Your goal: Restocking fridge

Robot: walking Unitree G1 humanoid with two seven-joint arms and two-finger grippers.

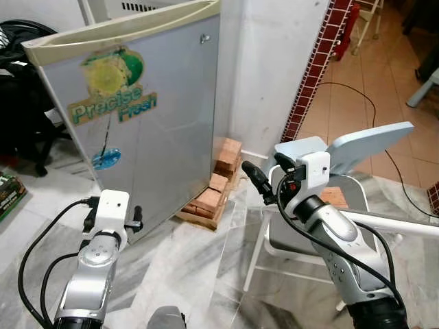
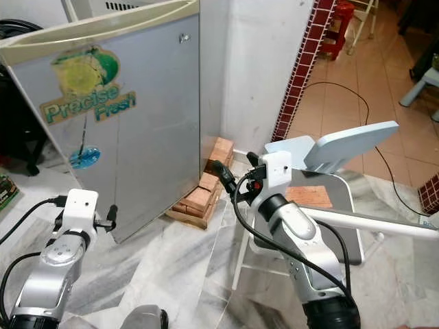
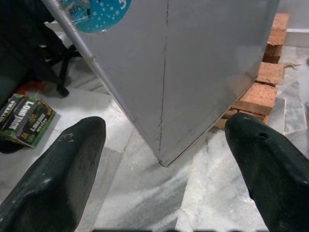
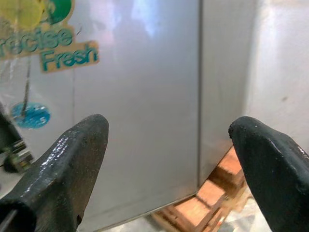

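We hold our left end effector (image 3: 164, 159) and right end effector (image 4: 169, 159) wide apart near the open grey fridge (image 1: 147, 116), touching nothing.

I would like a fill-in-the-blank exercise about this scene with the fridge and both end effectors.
1. The grey fridge has its door ____.
2. The fridge stands raised on a stack of ____.
3. The fingers of the left end effector are spread ____.
4. The green word on the fridge sticker, above "Fresh", is ____.

Missing words: open; bricks; open; Precise
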